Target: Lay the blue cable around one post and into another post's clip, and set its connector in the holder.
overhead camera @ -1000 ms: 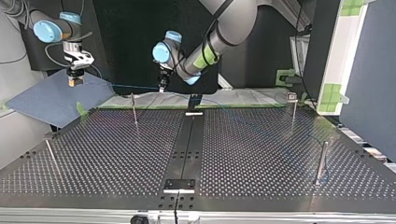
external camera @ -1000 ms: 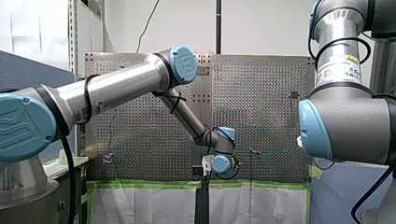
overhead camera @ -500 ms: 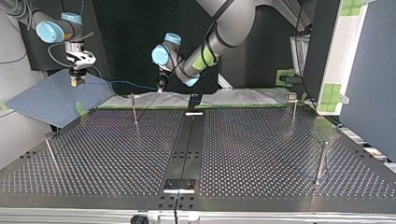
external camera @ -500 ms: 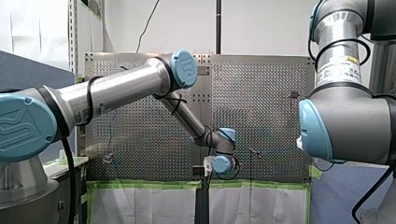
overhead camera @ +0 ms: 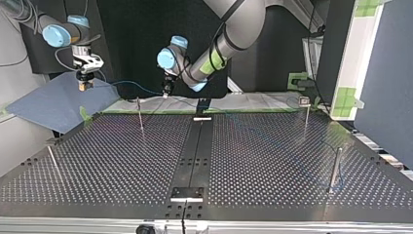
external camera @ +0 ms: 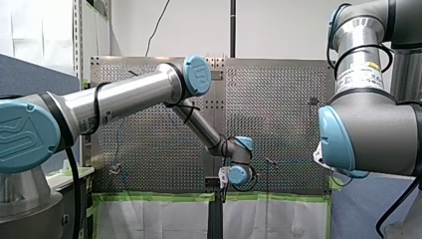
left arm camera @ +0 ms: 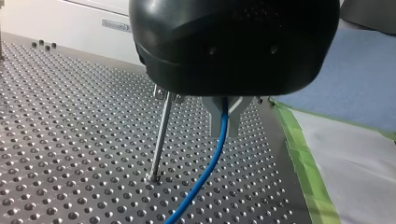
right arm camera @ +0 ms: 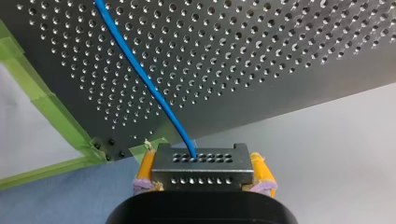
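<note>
My right gripper [right arm camera: 201,179], with yellow pads [right arm camera: 259,169], is shut on the grey connector block [right arm camera: 201,169]; the blue cable [right arm camera: 140,74] leaves its top face toward the perforated table. In the top view this gripper [overhead camera: 85,86] hangs over a blue mat past the table's far left corner. My left gripper [left arm camera: 224,122] has metal fingers shut on the blue cable [left arm camera: 205,172], just beside a thin post [left arm camera: 161,137]. In the top view the left gripper [overhead camera: 165,91] is behind that post [overhead camera: 140,115], and the cable [overhead camera: 134,85] arches between the two grippers. The front view shows my left gripper [external camera: 222,179] low at the middle.
Other posts stand on the perforated table [overhead camera: 272,161]: one with a clip head [overhead camera: 305,113] at the far right, a thicker one [overhead camera: 335,168] near right, a leaning one [overhead camera: 53,162] near left. Black fixtures [overhead camera: 187,193] sit on the centre strip. Green tape [left arm camera: 303,172] edges the table.
In the top view my right gripper has moved right and lower with the connector. My left gripper has shifted slightly left and down, and the cable between them has gone from taut to an arch.
</note>
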`<control>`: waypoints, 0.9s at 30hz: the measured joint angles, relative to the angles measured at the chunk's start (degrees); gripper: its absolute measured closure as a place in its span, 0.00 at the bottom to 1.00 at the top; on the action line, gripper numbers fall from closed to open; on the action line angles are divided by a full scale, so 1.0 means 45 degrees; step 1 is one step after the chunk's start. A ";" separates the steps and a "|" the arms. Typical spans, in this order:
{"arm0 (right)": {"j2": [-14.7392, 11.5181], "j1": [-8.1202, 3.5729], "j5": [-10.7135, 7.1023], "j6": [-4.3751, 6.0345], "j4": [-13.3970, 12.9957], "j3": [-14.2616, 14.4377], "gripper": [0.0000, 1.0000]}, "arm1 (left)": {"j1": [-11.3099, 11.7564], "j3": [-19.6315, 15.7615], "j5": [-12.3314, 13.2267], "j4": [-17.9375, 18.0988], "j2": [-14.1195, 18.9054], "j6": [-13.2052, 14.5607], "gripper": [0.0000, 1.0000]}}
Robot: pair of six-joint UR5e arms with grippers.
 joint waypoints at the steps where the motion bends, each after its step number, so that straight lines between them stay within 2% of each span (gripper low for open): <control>1: 0.0001 0.0018 0.0004 0.0008 0.0013 -0.0036 1.00 | 0.0013 0.0006 0.0016 -0.0001 -0.0001 -0.0013 1.00; 13: 0.0116 0.0254 0.0107 0.0043 0.0080 -0.0386 1.00 | 0.0274 0.0110 0.0289 -0.0101 -0.0113 -0.0187 1.00; 18: 0.0203 0.0309 0.0156 0.0041 0.0067 -0.0460 1.00 | 0.0275 0.0531 0.0456 -0.0517 -0.0458 -0.0233 1.00; 27: 0.0669 0.0363 0.0145 -0.0063 0.0305 -0.0846 1.00 | 0.0370 0.1102 0.0528 -0.0913 -0.0577 -0.0536 1.00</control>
